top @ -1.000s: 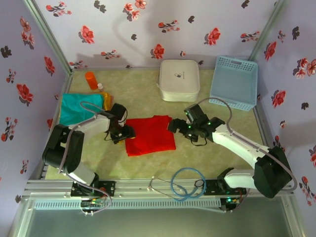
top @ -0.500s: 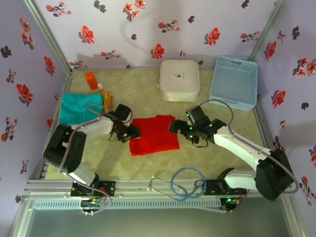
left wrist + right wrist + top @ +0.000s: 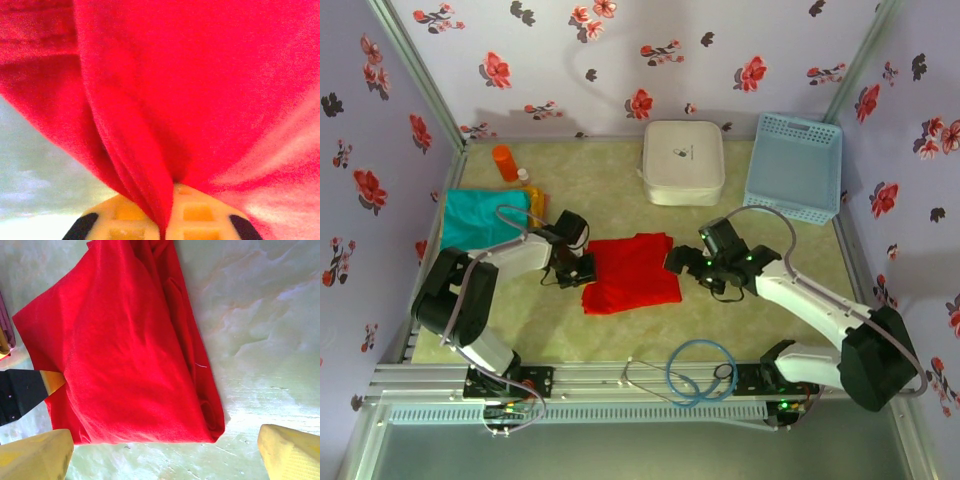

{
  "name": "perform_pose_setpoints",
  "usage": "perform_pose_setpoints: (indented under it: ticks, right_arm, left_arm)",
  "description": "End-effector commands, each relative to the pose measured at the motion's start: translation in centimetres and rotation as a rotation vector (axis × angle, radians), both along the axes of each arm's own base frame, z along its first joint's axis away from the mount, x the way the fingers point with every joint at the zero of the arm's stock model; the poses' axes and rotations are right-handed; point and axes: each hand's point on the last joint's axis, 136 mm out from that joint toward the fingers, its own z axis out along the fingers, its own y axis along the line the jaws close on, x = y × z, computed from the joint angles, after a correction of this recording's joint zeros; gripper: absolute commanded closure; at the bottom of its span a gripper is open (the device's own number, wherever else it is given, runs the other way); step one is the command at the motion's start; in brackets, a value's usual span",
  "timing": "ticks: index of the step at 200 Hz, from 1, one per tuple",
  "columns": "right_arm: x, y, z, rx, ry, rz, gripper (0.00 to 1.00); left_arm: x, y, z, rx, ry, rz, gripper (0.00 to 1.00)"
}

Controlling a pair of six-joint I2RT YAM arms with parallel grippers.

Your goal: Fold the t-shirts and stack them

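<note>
A bright red t-shirt lies folded in the middle of the table. My left gripper is at its left edge and is shut on a fold of the red cloth, which is pinched between the yellow fingertips. My right gripper hovers at the shirt's right edge, open, its yellow fingers spread wide either side of the shirt's near edge without touching it. A teal t-shirt lies folded at the left, with an orange-yellow one showing at its right side.
An orange bottle stands at the back left. A white rounded case and a light blue lattice basket sit at the back right. A blue cable loop lies on the front rail between the arm bases.
My left gripper has moved right onto the red shirt's left edge and shut on it. The shirt has shifted slightly right. My right gripper stays open, barely moving.
</note>
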Motion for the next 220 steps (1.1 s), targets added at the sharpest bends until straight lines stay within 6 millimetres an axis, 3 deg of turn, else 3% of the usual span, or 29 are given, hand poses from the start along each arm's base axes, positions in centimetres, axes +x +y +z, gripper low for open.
perform_pose_setpoints:
  ticks: [1, 62, 108, 147, 220]
  right_arm:
    - [-0.1, -0.5, 0.0, 0.010, -0.001, -0.031, 0.05]
    - [-0.5, -1.3, 0.0, 0.008, -0.001, -0.041, 0.05]
    - [-0.8, -1.4, 0.0, 0.015, 0.010, -0.040, 0.05]
    - [-0.8, -1.3, -0.4, 0.013, 0.021, -0.037, 0.05]
    - [-0.5, -0.6, -0.3, 0.010, 0.049, -0.012, 0.05]
  left_arm:
    - [0.2, 2.8, 1.8, 0.161, -0.059, -0.050, 1.00]
    - [2.9, 6.2, 12.9, 0.233, -0.284, -0.127, 1.00]
    - [3.7, 9.3, 19.5, 0.308, -0.346, -0.179, 1.00]
    - [4.6, 10.0, 22.8, 0.353, -0.394, -0.257, 1.00]
    - [6.7, 11.7, 25.9, 0.420, -0.436, -0.342, 1.00]
